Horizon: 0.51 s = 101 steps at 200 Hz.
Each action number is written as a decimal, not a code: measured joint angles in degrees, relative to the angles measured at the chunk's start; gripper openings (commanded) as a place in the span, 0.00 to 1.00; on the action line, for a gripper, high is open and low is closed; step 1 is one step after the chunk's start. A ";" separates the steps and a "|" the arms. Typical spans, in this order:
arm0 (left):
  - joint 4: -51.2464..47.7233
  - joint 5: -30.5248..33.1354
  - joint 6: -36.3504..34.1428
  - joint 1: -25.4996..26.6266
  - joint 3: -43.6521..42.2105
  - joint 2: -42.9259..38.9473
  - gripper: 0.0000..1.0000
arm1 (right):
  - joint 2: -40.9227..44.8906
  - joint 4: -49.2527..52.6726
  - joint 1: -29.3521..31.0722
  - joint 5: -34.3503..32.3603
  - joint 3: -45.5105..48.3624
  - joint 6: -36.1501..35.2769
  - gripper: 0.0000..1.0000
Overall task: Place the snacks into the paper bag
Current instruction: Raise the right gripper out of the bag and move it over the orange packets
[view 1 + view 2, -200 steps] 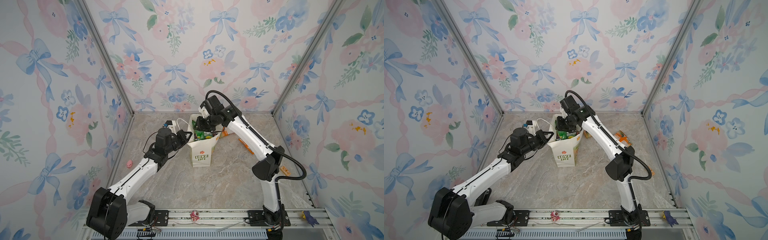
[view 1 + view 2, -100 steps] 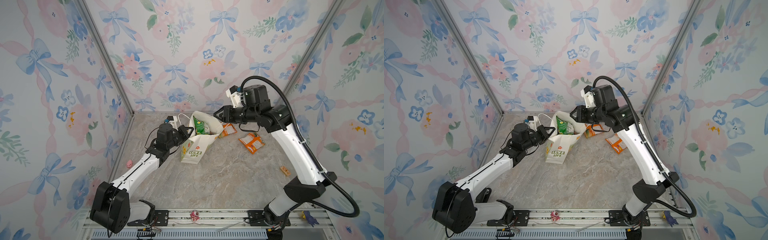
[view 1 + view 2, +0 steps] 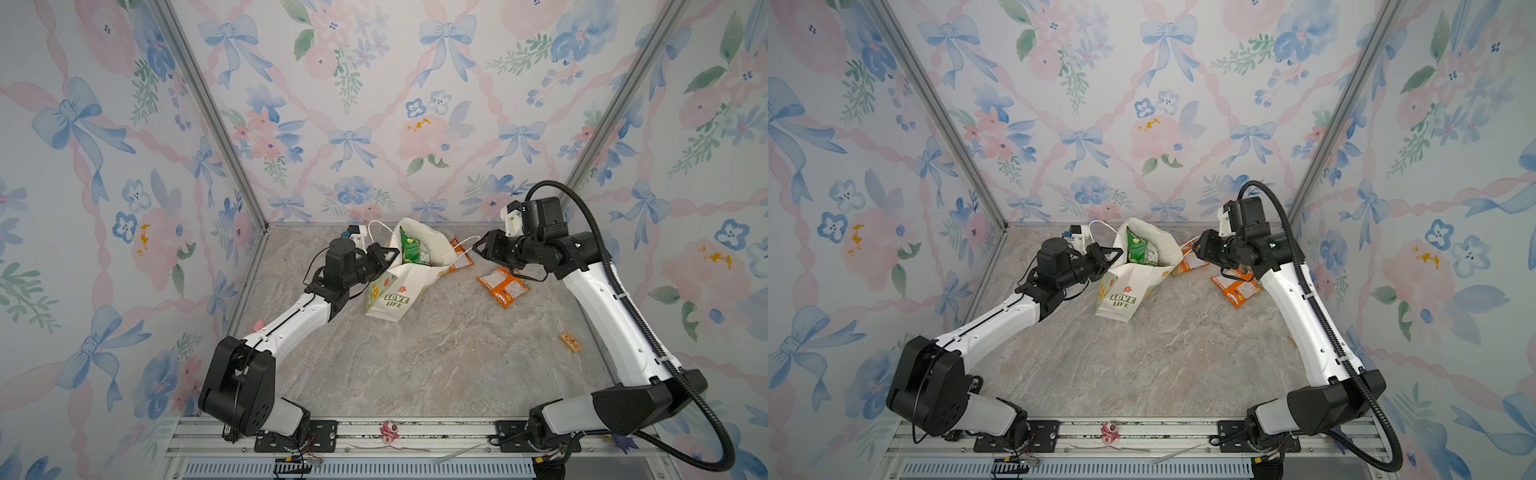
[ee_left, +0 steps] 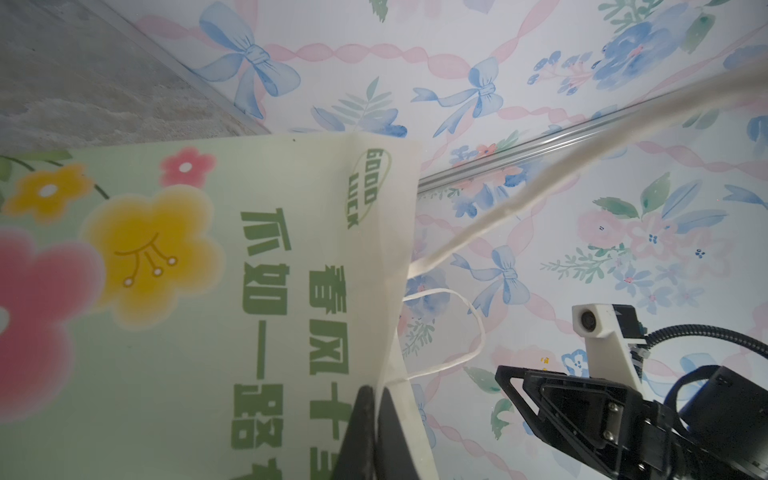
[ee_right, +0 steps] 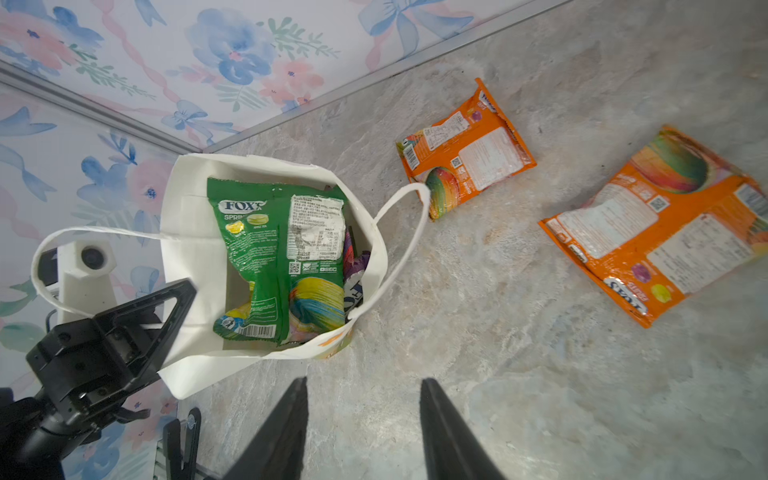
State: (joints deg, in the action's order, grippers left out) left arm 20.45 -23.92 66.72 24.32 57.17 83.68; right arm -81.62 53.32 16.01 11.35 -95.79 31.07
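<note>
Floral wallpapered walls (image 3: 374, 124) with blue bows close in a grey marbled tabletop (image 3: 415, 374) on three sides. The wide front half of that surface lies bare, and everything crowds toward the back wall. A tall cream-white paper bag (image 3: 395, 286) printed with flowers and green "LOVE LIFE" stands near the back, left of centre, tilted rather than upright, its mouth open.

The left gripper (image 3: 388, 254) is clamped tight on the bag's left rim, with the paper pinched between its black fingers (image 4: 357, 436). The right gripper (image 5: 361, 386) hangs over bare tabletop just right of the bag, jaws parted and empty. In a top view its tip sits close by the bag's white cord handle (image 3: 461, 246); whether they touch I cannot tell.

Inside the bag a glossy green snack packet (image 5: 270, 257) stands on end, with a purple packet (image 5: 358, 266) tucked beside it. An orange snack packet (image 5: 665, 224) lies flat right of the bag, close by the right gripper, and a second orange packet (image 5: 465, 153) lies just behind the handle.

A small wooden block (image 3: 569, 343) rests near the right wall and a tiny pink figure (image 3: 258, 324) sits by the left wall, both well apart from the bag
</note>
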 measured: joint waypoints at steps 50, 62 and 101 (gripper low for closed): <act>1.81 -1.90 1.33 1.36 4.83 5.86 0.00 | 4.81 0.26 -4.57 -1.51 4.70 0.02 0.48; 1.86 -2.21 1.46 1.77 6.27 7.19 0.00 | 5.35 0.20 -5.31 -2.10 6.78 0.11 0.48; 1.70 -2.80 1.49 2.69 8.70 9.25 0.00 | 3.91 0.15 -6.40 -5.01 13.16 0.68 0.49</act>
State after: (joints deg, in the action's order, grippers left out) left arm 22.15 -26.72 68.20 27.00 65.87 92.92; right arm -77.71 53.47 9.61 6.35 -82.63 31.75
